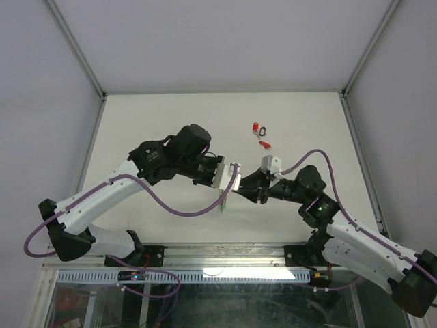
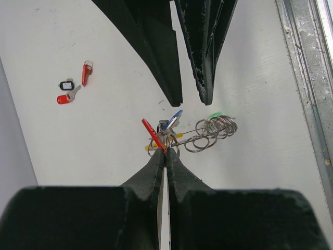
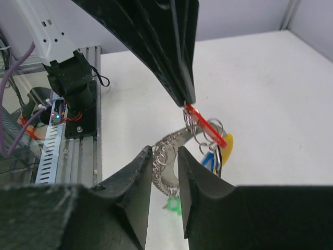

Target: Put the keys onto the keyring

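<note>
My left gripper (image 2: 165, 152) is shut on the top of a red-tagged key (image 2: 152, 133), and the keyring (image 2: 212, 130) hangs from it above the table. The keyring is a silvery metal band with small rings (image 3: 174, 143), carrying yellow (image 3: 227, 148), blue (image 3: 209, 160) and green (image 3: 174, 204) tags. My right gripper (image 3: 164, 156) has its jaws a little apart, and the band shows in the gap; its fingers look clear of it in the left wrist view. In the top view the grippers meet at mid-table, left (image 1: 231, 183) and right (image 1: 244, 190).
Loose keys lie further back on the table: a red tag (image 1: 257, 127) beside a black tag (image 1: 263, 130), and another red one (image 1: 265, 145). They also show in the left wrist view (image 2: 66, 96). The metal table rail (image 2: 307, 78) runs along the near edge.
</note>
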Controlling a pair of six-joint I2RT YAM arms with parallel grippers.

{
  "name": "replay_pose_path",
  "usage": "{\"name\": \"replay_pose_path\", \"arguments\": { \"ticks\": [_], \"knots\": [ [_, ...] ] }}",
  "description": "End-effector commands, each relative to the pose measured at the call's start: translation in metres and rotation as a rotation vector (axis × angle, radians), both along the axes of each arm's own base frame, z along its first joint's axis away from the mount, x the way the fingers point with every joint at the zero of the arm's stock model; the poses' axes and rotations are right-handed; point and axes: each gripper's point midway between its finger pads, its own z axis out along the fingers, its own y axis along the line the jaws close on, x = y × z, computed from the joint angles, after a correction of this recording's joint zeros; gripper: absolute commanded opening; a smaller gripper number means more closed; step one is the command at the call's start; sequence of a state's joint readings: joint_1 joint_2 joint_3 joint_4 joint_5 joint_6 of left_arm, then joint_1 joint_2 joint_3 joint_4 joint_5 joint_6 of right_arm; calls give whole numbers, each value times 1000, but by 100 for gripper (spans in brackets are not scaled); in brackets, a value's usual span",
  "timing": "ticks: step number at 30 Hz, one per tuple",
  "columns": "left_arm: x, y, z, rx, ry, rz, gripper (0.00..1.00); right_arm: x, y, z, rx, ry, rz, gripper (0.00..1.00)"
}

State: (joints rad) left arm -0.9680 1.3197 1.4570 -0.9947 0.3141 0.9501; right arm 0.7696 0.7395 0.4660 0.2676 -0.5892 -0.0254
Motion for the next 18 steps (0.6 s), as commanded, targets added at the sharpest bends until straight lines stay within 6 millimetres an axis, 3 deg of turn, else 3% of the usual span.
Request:
{"name": "replay_pose_path", "arguments": {
  "ticks": [1,12,18],
  "knots": [
    [0,-6,31,-111,-52,-5,0,-5,9,60,136,-211,65,29],
    [-3,-6,39,-133,-61,-17,0,6,18,52,95,-181,47,26],
    [-6,-7,43,-145,-58,-30,0,16,19,48,78,-177,4,31]
  ]
}}
